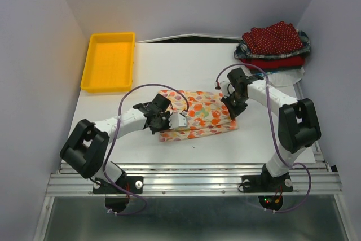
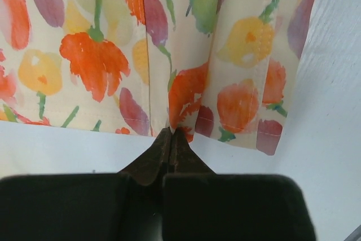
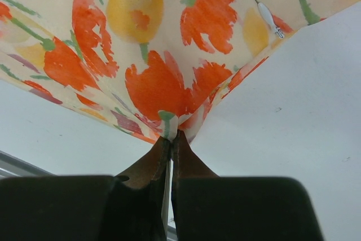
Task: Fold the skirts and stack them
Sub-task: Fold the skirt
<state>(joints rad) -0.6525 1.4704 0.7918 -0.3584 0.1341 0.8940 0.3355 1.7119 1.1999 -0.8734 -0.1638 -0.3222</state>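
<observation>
The cream skirt with orange-red blobs lies partly folded on the white table, between my two arms. My left gripper is at its left end. In the left wrist view that gripper is shut on the hem of the cream skirt. My right gripper is at the skirt's right end, and in the right wrist view it is shut on a lifted corner of the cream skirt. At the back right sits a pile: the dotted dark red skirt on top, a plaid skirt under it, a plain red skirt below.
A yellow tray stands at the back left of the table. White walls close in the left, right and back sides. A metal rail runs along the near edge by the arm bases.
</observation>
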